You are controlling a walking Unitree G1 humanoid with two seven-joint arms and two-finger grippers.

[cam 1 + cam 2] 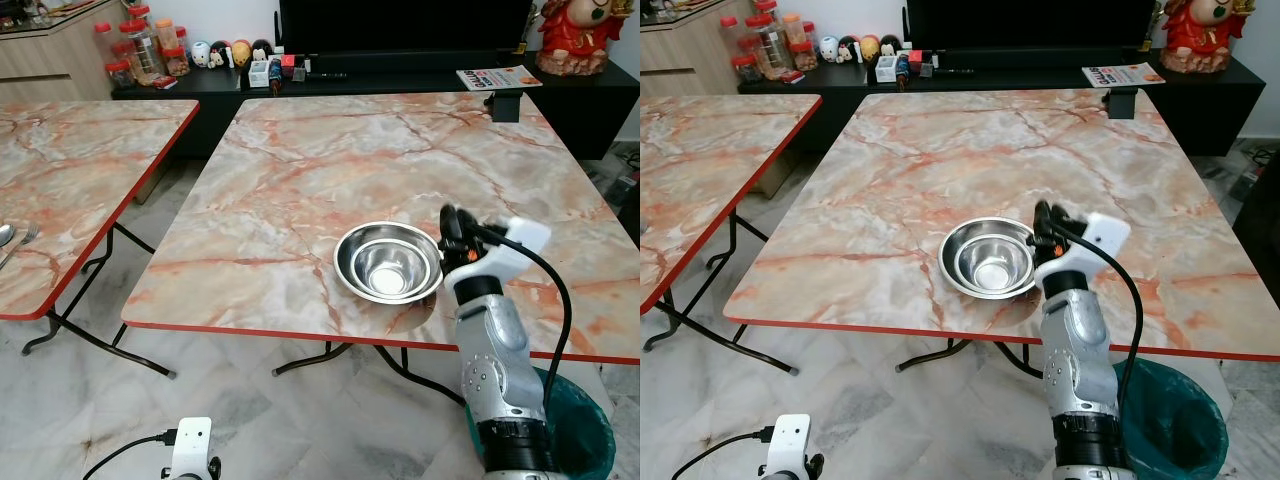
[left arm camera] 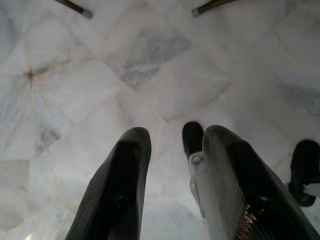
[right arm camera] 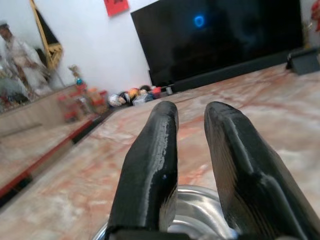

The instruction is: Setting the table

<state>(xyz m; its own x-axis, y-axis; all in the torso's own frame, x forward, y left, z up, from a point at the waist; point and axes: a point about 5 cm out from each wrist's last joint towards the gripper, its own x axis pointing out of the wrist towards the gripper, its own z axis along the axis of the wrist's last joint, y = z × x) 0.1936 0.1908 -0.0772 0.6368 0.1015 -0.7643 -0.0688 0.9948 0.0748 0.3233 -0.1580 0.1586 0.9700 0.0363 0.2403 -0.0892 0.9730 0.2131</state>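
Low over the floor tiles (image 2: 150, 65), the left gripper (image 2: 172, 150) hung narrowly parted, holding nothing. Nested steel bowls (image 1: 388, 262) sat near the marble table's (image 1: 300, 170) red front edge, the right gripper (image 3: 192, 125) just above their rim, fingers slightly apart, broad tabletop beyond.

A black television (image 1: 400, 25) stands on a long black cabinet (image 1: 580, 100) against the far wall. On that cabinet lie a magazine (image 1: 498, 77), a red figurine (image 1: 573, 35) at the right end, a row of small toy figures (image 1: 225, 53), and several red-lidded jars (image 1: 140, 45) at the left end. A wooden sideboard (image 1: 45, 50) stands in the far left corner. A bin lined with a green bag (image 1: 580, 430) sits on the white marble floor (image 1: 300, 420) near the right. A small dark block (image 1: 507, 103) rests at the far edge of the marble-patterned tabletop (image 1: 330, 160).
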